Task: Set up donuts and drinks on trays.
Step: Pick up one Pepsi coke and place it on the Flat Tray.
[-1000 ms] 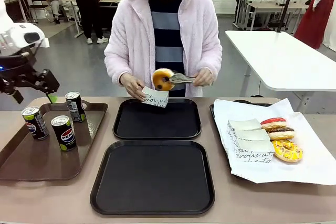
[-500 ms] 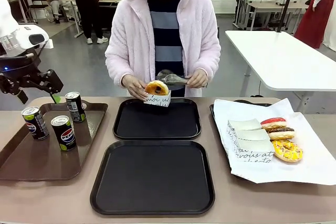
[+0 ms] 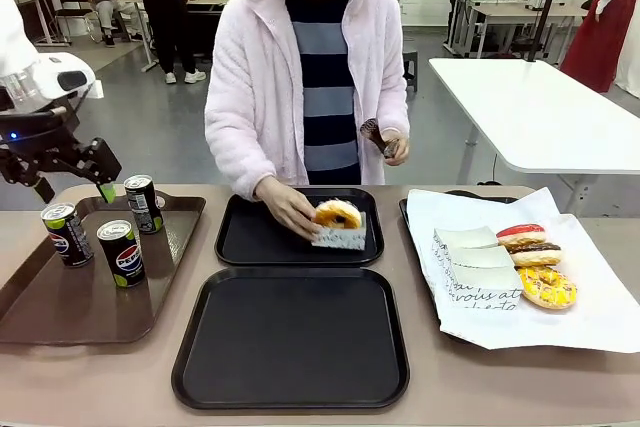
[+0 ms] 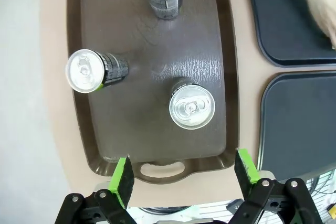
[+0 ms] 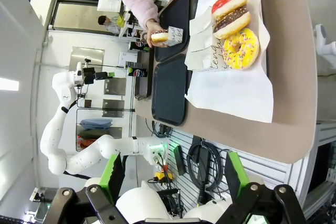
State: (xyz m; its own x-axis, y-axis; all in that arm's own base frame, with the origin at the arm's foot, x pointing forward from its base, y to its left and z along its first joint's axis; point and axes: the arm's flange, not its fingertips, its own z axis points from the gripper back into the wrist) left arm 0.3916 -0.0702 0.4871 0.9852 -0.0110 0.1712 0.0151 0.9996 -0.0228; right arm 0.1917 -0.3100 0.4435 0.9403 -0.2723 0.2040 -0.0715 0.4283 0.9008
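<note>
Left tool (image 4: 184, 170) wide open, above three cans (image 3: 120, 252) on brown tray (image 3: 60, 319), table's left edge. Person's hand (image 3: 290, 211) on sleeved donut (image 3: 338, 213) in far black tray (image 3: 255, 239). Right tool (image 5: 173, 170) wide open, empty, off table's right edge.

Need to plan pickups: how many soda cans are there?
3 cans, all upright on the brown tray: one at its far edge, one at its left, one nearer the front.

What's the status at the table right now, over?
Left gripper open, above the brown tray of cans. Right gripper open, off the table's end. Person's hand on a sleeved donut in the far tray.
</note>
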